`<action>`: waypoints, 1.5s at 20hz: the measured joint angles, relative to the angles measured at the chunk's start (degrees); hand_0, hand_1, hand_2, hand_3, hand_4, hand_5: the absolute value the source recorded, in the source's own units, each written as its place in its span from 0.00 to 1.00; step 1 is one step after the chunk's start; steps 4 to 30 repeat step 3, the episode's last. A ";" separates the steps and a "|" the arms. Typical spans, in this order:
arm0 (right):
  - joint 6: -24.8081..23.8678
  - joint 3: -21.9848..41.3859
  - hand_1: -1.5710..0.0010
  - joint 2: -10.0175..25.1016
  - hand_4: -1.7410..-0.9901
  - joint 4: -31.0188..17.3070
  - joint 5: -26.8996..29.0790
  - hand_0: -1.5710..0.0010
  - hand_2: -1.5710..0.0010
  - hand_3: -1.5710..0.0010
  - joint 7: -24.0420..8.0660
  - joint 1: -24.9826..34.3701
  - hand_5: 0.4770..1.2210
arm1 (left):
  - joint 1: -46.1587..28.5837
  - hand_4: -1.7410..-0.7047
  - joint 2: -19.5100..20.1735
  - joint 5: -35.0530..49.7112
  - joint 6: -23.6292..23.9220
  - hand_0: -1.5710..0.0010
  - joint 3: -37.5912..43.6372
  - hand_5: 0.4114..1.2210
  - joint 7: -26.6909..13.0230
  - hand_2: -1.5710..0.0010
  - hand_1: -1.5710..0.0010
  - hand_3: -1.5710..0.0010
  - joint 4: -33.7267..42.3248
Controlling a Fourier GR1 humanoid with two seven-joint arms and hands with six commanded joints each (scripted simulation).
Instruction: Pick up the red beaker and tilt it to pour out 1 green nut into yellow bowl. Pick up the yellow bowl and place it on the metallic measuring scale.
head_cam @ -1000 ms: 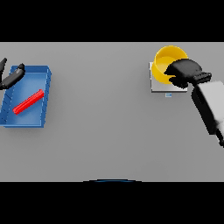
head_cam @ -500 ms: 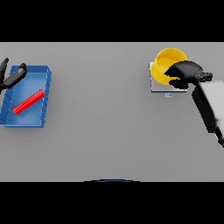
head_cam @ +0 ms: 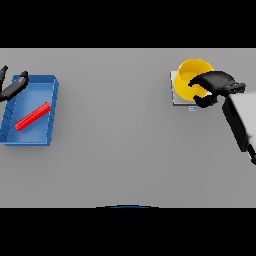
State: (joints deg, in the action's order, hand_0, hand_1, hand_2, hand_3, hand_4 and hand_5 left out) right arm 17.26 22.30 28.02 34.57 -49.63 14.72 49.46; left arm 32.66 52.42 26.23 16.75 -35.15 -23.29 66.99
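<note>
Right hand (head_cam: 212, 85) shifted rightward, still over yellow bowl (head_cam: 190, 77).

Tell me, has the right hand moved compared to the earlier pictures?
Yes. The right hand has shifted slightly rightward, still over the yellow bowl, which stays on the scale.

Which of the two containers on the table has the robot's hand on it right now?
The yellow bowl on the scale, right side: the right hand curls over its rim. The blue tray only has the left hand beside it.
</note>
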 measured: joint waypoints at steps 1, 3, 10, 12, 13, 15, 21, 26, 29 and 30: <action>0.66 -0.06 0.94 -0.06 0.42 -0.10 0.11 0.96 0.90 0.79 -0.61 0.07 0.41 | -0.06 0.99 -0.51 0.08 -0.08 1.00 -0.02 0.35 0.34 1.00 1.00 1.00 -0.46; 1.02 -0.23 0.96 -0.28 0.44 -0.18 0.32 0.97 0.93 0.83 -1.29 -0.12 0.38 | -0.05 0.99 -0.76 -0.36 0.24 1.00 -0.51 0.35 0.15 1.00 1.00 1.00 -0.10; 1.02 -0.23 0.96 -0.28 0.44 -0.18 0.32 0.97 0.93 0.83 -1.29 -0.12 0.38 | -0.05 0.99 -0.76 -0.36 0.24 1.00 -0.51 0.35 0.15 1.00 1.00 1.00 -0.10; 1.02 -0.23 0.96 -0.28 0.44 -0.18 0.32 0.97 0.93 0.83 -1.29 -0.12 0.38 | -0.05 0.99 -0.76 -0.36 0.24 1.00 -0.51 0.35 0.15 1.00 1.00 1.00 -0.10; 1.02 -0.23 0.96 -0.28 0.44 -0.18 0.32 0.97 0.93 0.83 -1.29 -0.12 0.38 | -0.05 0.99 -0.76 -0.36 0.24 1.00 -0.51 0.35 0.15 1.00 1.00 1.00 -0.10; 1.02 -0.23 0.96 -0.28 0.44 -0.18 0.32 0.97 0.93 0.83 -1.29 -0.12 0.38 | -0.05 0.99 -0.76 -0.36 0.24 1.00 -0.51 0.35 0.15 1.00 1.00 1.00 -0.10; 1.02 -0.23 0.96 -0.28 0.44 -0.18 0.32 0.97 0.93 0.83 -1.29 -0.12 0.38 | -0.05 0.99 -0.76 -0.36 0.24 1.00 -0.51 0.35 0.15 1.00 1.00 1.00 -0.10; 1.02 -0.23 0.96 -0.28 0.44 -0.18 0.32 0.97 0.93 0.83 -1.29 -0.12 0.38 | -0.05 0.99 -0.76 -0.36 0.24 1.00 -0.51 0.35 0.15 1.00 1.00 1.00 -0.10; 1.02 -0.23 0.96 -0.28 0.44 -0.18 0.32 0.97 0.93 0.83 -1.29 -0.12 0.38 | -0.05 0.99 -0.76 -0.36 0.24 1.00 -0.51 0.35 0.15 1.00 1.00 1.00 -0.10; 1.02 -0.23 0.96 -0.28 0.44 -0.18 0.32 0.97 0.93 0.83 -1.29 -0.12 0.38 | -0.05 0.99 -0.76 -0.36 0.24 1.00 -0.51 0.35 0.15 1.00 1.00 1.00 -0.10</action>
